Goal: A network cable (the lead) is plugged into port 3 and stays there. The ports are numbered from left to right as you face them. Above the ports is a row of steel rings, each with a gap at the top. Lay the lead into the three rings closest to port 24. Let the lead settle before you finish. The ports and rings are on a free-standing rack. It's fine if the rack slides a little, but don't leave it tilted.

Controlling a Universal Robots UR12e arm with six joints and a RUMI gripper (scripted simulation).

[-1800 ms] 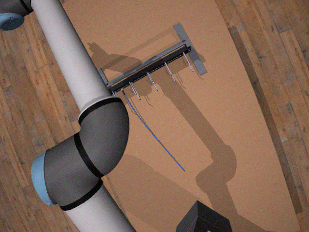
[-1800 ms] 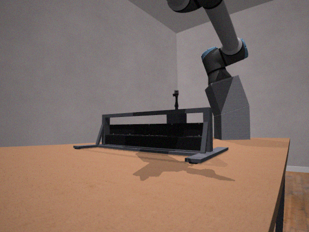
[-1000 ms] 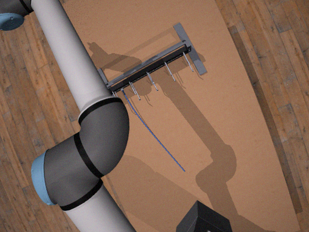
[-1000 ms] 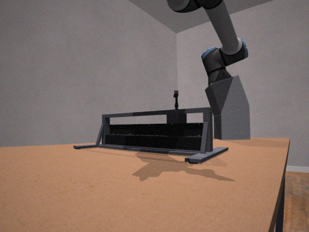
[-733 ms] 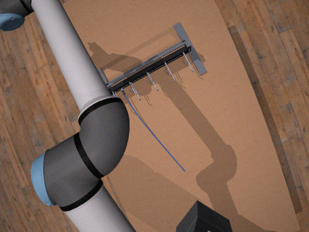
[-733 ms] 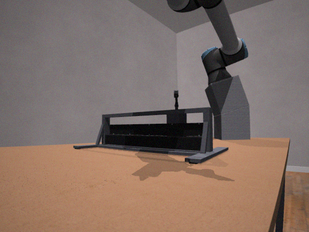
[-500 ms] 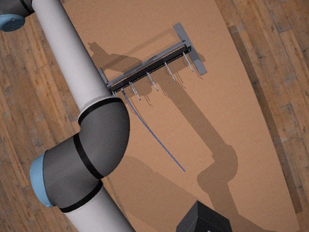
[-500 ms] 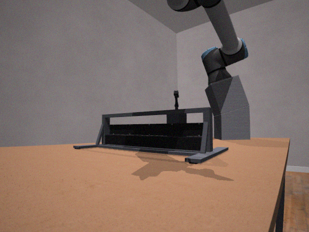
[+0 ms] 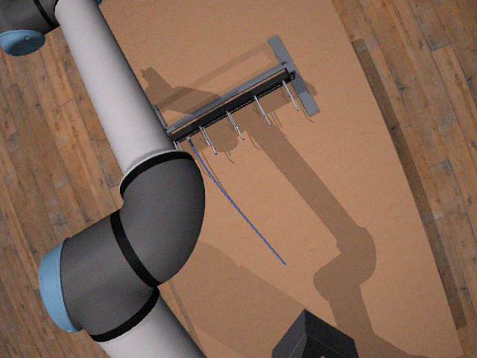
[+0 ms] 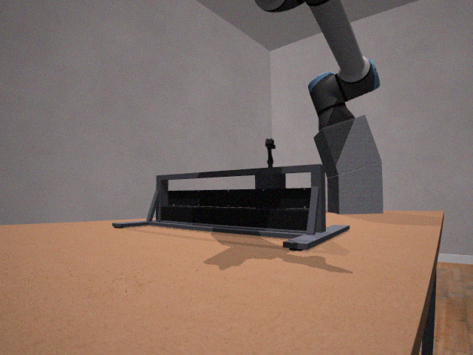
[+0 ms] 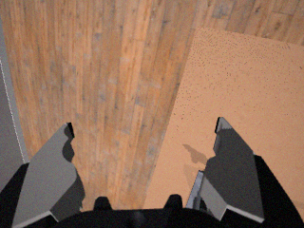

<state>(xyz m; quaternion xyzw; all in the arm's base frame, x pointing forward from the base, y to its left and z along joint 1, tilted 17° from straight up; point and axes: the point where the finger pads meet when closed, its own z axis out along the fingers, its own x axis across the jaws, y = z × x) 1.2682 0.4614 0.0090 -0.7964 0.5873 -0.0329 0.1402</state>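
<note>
arm (image 9: 115,100) overhead hides rack (image 9: 292,73) left end.

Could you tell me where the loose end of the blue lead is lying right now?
In the top view, the blue lead runs from the rack's arm-side end diagonally across the table; its free end lies on the tabletop, well away from the rings.
</note>
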